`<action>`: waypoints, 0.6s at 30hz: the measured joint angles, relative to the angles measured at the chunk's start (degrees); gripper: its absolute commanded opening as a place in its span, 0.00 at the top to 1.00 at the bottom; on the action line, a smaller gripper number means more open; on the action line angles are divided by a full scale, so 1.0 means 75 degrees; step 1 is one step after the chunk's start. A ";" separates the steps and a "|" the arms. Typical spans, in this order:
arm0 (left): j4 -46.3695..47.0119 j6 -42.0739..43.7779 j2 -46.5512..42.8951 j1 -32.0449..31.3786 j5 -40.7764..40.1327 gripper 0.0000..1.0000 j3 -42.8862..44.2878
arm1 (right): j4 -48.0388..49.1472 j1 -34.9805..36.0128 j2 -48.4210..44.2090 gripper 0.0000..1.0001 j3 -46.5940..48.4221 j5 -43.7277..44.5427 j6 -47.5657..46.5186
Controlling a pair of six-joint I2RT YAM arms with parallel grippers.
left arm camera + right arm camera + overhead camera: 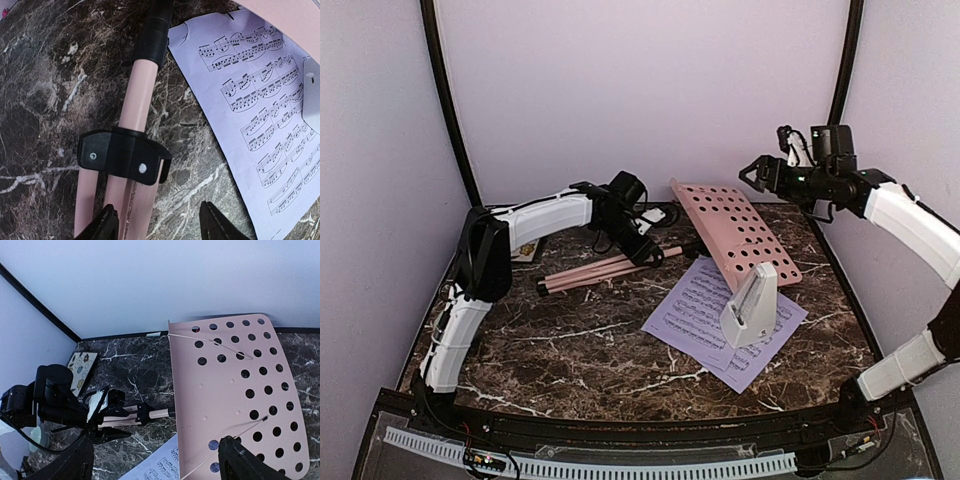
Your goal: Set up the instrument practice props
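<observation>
My left gripper (pixel 160 227) stands with its fingers (pixel 106 224) apart, over the folded legs (pixel 117 200) of the pink music stand (pixel 735 232), which lies on its side on the marble table (pixel 580 350). One pink tube runs up between my tips, close against one finger and clear of the other, so nothing is clamped. My left wrist view shows the black collar (pixel 122 160) binding the legs just ahead of my tips, and the printed staves of the sheet music (pixel 250 110) out past the clear finger

My right gripper (pixel 162 465) hangs wide open and empty above the stand's perforated desk. This wrist view shows the wire page holders (pixel 220 344) across the desk, and the floral coaster (pixel 80 371) by the wall beyond my left gripper

The overhead view alone shows the whole metronome (pixel 752 305), upright on the paper, just beside the desk's lower edge, and nearer the arm bases than my right fingers

I count one stand, one metronome, one coaster, two wire holders. The paper shows as one outline, and I cannot tell whether a second page lies under it
</observation>
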 measured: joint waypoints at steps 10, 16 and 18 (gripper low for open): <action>0.0493 -0.0082 -0.0691 0.0003 -0.0050 0.42 -0.1306 | -0.1545 0.1422 0.2777 0.34 0.1985 0.1489 -0.0959; 0.0944 -0.0125 -0.1472 0.0032 -0.0076 0.42 -0.2192 | -0.2104 0.1664 0.3707 0.37 0.2194 0.1865 -0.1198; 0.1134 -0.0146 -0.1684 0.0038 -0.0090 0.42 -0.2463 | -0.2221 0.1661 0.3806 0.38 0.2270 0.1938 -0.1276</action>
